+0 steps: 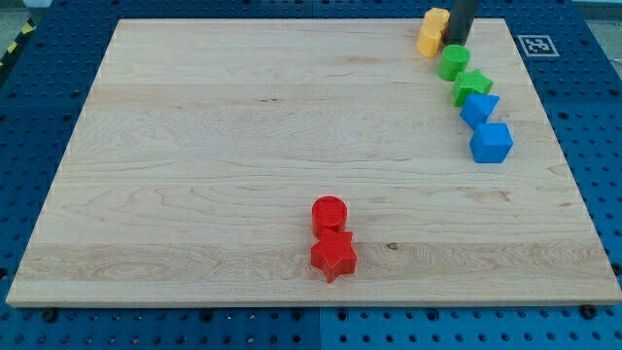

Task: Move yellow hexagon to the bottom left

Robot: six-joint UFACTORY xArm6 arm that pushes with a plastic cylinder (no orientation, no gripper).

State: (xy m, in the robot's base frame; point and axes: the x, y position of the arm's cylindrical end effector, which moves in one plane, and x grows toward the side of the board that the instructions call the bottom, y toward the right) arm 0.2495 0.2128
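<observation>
Two yellow blocks sit touching at the view's top right, one (436,17) at the board's top edge and one (429,40) just below it. I cannot tell which of them is the hexagon. My dark rod comes down from the top edge, and my tip (455,44) is right beside the lower yellow block, on its right side. The tip is also just above a green cylinder (452,62).
Below the green cylinder, a green star (471,86), a blue block (479,107) and a blue cube (491,142) run in a line down the right side. A red cylinder (328,213) and a red star (333,256) sit at bottom centre on the wooden board (194,175).
</observation>
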